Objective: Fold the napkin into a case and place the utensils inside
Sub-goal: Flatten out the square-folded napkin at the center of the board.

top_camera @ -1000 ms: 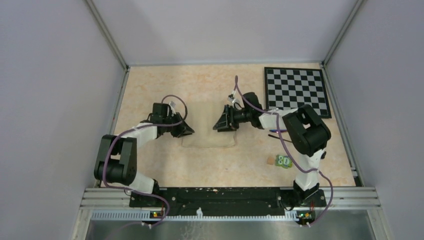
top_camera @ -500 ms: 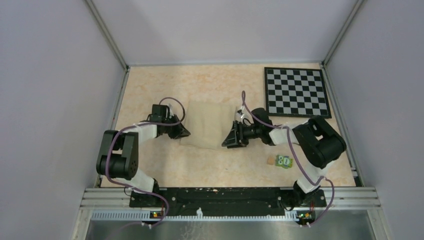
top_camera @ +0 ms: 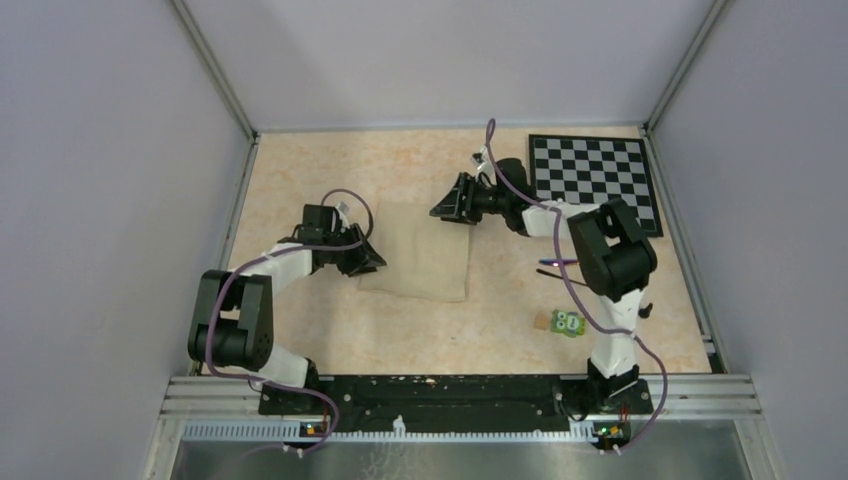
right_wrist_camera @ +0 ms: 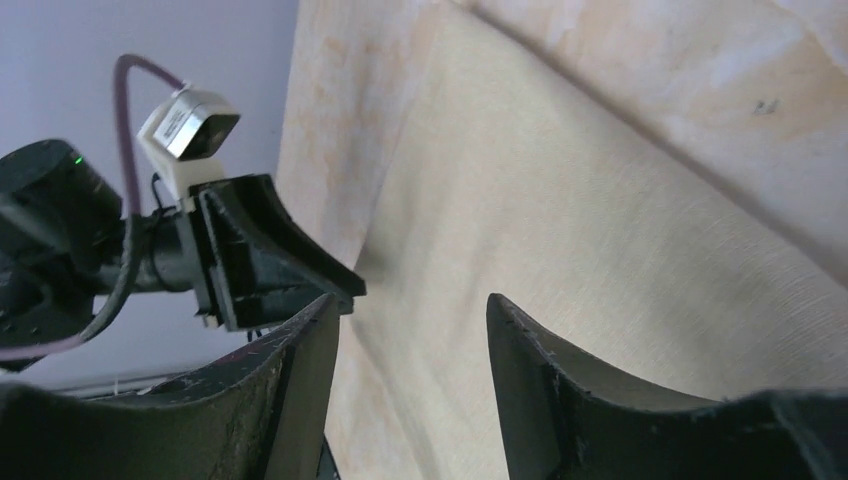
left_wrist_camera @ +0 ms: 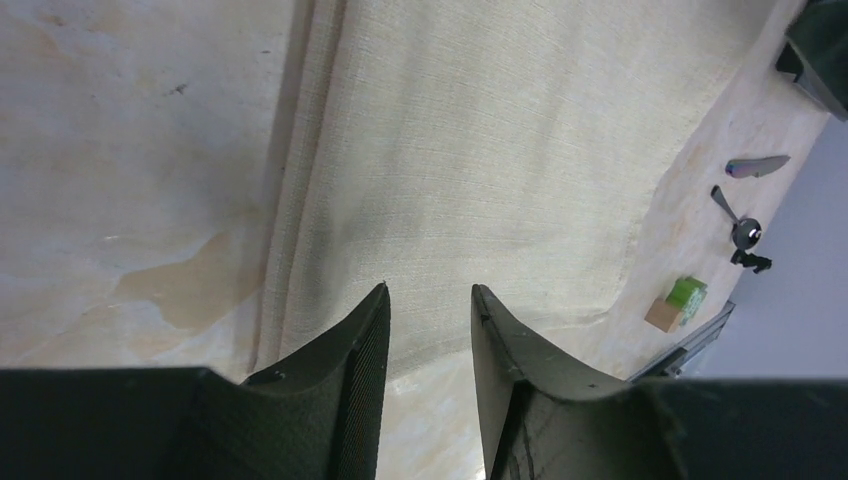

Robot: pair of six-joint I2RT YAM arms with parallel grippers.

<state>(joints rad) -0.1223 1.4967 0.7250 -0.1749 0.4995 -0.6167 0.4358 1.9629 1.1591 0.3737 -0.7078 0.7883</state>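
The beige-cream napkin [top_camera: 418, 252] lies flat mid-table, with a layered fold along its left edge in the left wrist view [left_wrist_camera: 480, 150]. My left gripper [top_camera: 372, 262] is open and empty at the napkin's left near corner, its fingertips over the cloth's edge [left_wrist_camera: 428, 295]. My right gripper [top_camera: 445, 206] is open and empty at the napkin's far right corner, hovering over the cloth [right_wrist_camera: 415, 310]. The thin dark utensils [top_camera: 556, 266] lie on the table right of the napkin; one has a purple tint [left_wrist_camera: 756, 165], another is dark [left_wrist_camera: 735, 215].
A black-and-white chessboard [top_camera: 592, 183] lies at the back right. A small green block with white dots [top_camera: 570, 322] and a tan cube sit near the right arm's base. Metal frame rails run along both table sides.
My right gripper swung from the napkin's right edge down to its near right corner, then up to its far right corner. My left gripper barely moved. The napkin looks unchanged.
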